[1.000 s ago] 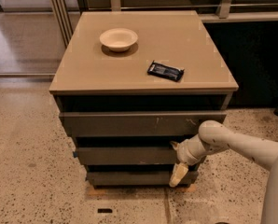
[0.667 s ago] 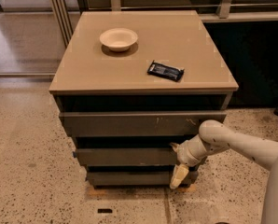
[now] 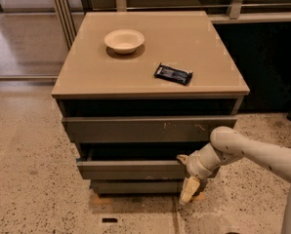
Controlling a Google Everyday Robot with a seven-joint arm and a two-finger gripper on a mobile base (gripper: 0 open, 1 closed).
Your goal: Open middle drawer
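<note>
Jaws-wise, fully open at the gripper (image 3: 189, 188), low at the near right corner of the cabinet (image 3: 150, 84), against the right end of the middle drawer (image 3: 131, 170). Sits between the scratched top front (image 3: 150, 129) and the small bottom front (image 3: 135, 186), standing proud of both, with a dark gap open above its upper edge; judged partly open, with more travel to go.

Pull straight toward the near side, in line with the runners. Held so far right of centre, likely to skew and bind, so go slow and level, without pressing down onto the bottom front. Avoid jolts: bowl (image 3: 124, 39) and packet (image 3: 173, 74) lying loose on top.

Hard to make out: the exact contact with the drawer, masked by the wrist. Unclear too whether the pale tip hanging before the bottom front touches it. Nothing visible inside the gap, only shadow. Arm (image 3: 253, 150) cut off at the right edge.
</note>
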